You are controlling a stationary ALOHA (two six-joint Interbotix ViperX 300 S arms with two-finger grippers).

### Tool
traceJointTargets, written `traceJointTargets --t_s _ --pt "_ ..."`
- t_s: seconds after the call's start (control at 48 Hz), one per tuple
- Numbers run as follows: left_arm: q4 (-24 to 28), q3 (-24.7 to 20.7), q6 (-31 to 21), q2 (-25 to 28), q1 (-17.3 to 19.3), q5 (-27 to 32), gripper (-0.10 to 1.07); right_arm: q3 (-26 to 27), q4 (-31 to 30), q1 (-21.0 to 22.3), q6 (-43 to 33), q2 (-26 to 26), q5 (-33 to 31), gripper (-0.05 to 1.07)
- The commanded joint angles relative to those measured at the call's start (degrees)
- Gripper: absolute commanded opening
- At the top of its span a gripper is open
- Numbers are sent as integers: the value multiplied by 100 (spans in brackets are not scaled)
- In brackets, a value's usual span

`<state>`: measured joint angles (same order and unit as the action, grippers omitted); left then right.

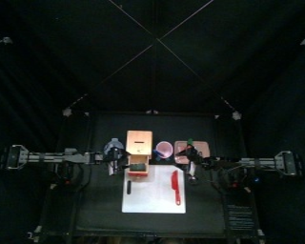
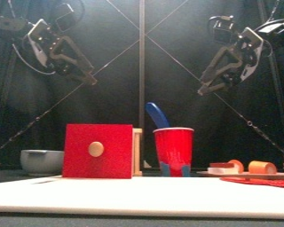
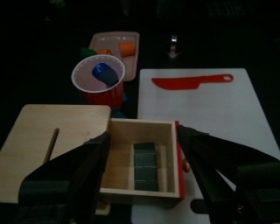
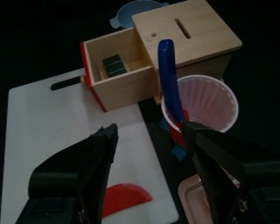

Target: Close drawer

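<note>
The tan wooden box [image 1: 141, 140] stands at the back edge of the white mat [image 1: 155, 195]. Its drawer [image 3: 143, 164] is pulled out toward the front, showing a light wood inside with a dark green block in it; its red front with a round knob [image 2: 97, 151] faces the front camera. The drawer [image 4: 112, 66] also shows in the right wrist view. My left gripper [image 3: 143, 140] hangs open high above the drawer, which appears between its jaws. My right gripper [image 4: 149, 131] hangs open to the right, over the mat's edge beside the cup. Both grippers [image 2: 64, 55] [image 2: 227, 64] hold nothing.
A red cup [image 2: 173, 152] with a blue utensil [image 4: 166, 66] stands right of the box. A pinkish tray [image 1: 193, 149] of small items lies farther right. A red knife [image 1: 175, 188] lies on the mat. A grey bowl [image 2: 42, 160] sits left of the box.
</note>
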<state>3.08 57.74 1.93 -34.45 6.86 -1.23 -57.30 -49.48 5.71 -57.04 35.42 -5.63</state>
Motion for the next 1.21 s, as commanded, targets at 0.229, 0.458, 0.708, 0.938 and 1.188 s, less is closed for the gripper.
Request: traceJointTargets --t_s 0.229,0.458,0.708,0.938,1.188 --pt "-114 62 18 -97 26 -26 94 44 -132 -70 18 -53 44 92" --pt "-35 53 44 -114 229 -70 94 123 -105 -62 0 -123 53 92" --pt "-255 -272 9 -114 439 35 94 264 97 -272 -26 -149 79 90" --pt "-765 -721 35 -53 905 466 85 352 378 -571 -18 -167 70 66" --pt "-703 -1389 26 334 1195 1099 60 360 422 -932 -18 -202 79 24"
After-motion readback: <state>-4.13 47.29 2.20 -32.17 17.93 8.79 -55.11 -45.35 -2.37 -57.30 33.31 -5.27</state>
